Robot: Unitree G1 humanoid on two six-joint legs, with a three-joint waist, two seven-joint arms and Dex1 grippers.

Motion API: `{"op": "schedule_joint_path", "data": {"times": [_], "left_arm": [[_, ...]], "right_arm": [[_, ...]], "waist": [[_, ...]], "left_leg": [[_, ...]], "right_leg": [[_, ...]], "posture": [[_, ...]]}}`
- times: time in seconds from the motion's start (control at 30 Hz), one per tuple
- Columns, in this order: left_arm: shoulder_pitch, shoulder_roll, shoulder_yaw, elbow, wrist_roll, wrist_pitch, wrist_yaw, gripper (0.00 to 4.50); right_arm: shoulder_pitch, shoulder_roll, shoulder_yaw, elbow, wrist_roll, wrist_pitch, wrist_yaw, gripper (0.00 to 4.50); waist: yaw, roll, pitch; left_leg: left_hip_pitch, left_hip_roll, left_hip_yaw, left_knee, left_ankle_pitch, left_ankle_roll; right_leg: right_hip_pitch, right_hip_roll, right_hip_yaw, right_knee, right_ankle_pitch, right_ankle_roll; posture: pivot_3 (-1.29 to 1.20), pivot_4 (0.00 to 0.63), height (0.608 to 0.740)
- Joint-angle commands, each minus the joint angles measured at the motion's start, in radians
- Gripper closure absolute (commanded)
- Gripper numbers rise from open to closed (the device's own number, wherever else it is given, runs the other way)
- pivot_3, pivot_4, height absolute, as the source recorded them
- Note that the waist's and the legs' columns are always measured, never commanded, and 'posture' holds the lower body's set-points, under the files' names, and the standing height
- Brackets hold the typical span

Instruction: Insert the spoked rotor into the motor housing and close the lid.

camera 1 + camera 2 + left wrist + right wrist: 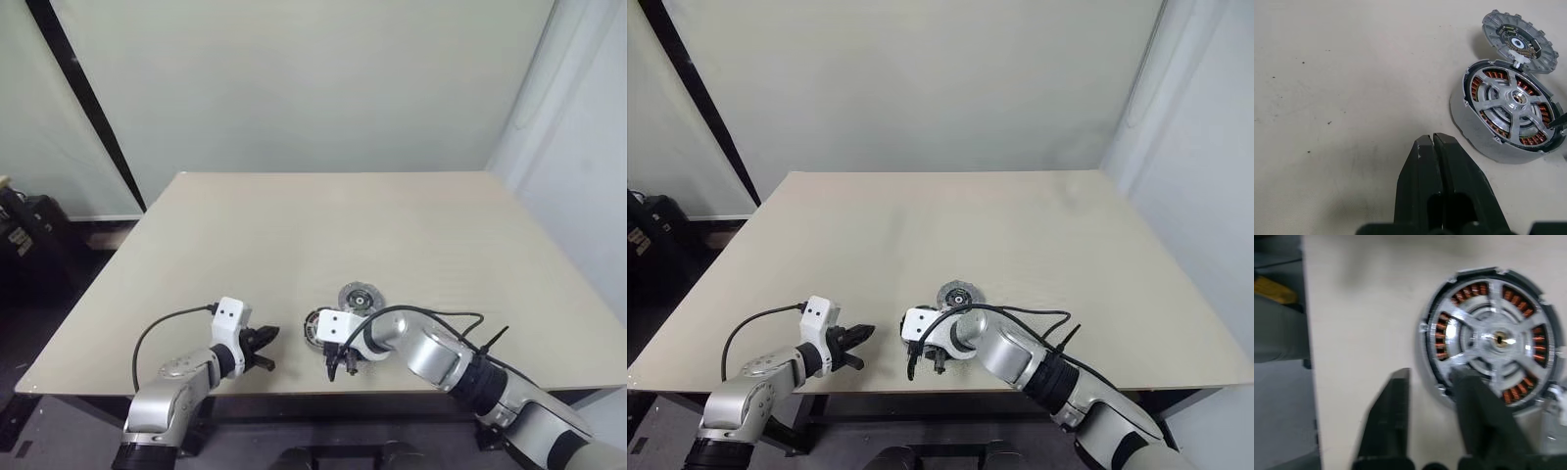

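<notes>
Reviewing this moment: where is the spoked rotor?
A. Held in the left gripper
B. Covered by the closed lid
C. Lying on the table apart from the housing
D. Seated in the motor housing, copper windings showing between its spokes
D. The spoked rotor sits inside the motor housing, copper windings visible between its spokes, while the lid lies uncovered just beyond the housing, not yet closed.

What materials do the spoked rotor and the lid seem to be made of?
Spoked rotor: probably bare metal, satin silver with bright glints, seated over copper-coloured windings in the motor housing. Lid: likely cast grey metal, matte, with a notched rim.
</notes>
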Motion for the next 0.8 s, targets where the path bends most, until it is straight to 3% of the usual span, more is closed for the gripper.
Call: {"op": "schedule_joint_path", "data": {"times": [0.03, 0.33, 0.8], "left_arm": [[-0.008, 0.005, 0.01, -0.03, 0.001, -0.018, -0.002, 4.5], [-0.014, 0.005, 0.01, -0.026, 0.004, -0.018, -0.001, 4.5], [-0.013, 0.001, 0.006, -0.018, 0.01, -0.029, 0.0, 4.5]], "right_arm": [[0.011, 0.013, -0.025, -0.008, -0.003, -0.001, -0.003, 4.43], [0.055, 0.147, -0.159, -0.056, 0.114, 0.177, -0.015, 4.47], [0.037, 0.165, -0.101, -0.114, 0.167, 0.221, 0.012, 4.47]], "waist": [[0.0, 0.0, 0.0], [0.0, 0.0, 0.0], [0.0, 0.0, 0.0]], "left_leg": [[0.0, 0.0, 0.0, 0.0, 0.0, 0.0], [0.0, 0.0, 0.0, -0.001, 0.0, 0.0], [0.0, 0.0, 0.0, -0.004, 0.0, 0.0]], "right_leg": [[0.0, 0.0, 0.0, 0.0, 0.0, 0.0], [0.0, 0.0, 0.0, 0.0, 0.0, 0.0], [-0.002, 0.0, 0.0, 0.0, 0.001, 0.001]], "posture": [[0.0, 0.0, 0.74], [0.0, 0.0, 0.74], [0.0, 0.0, 0.74]]}}
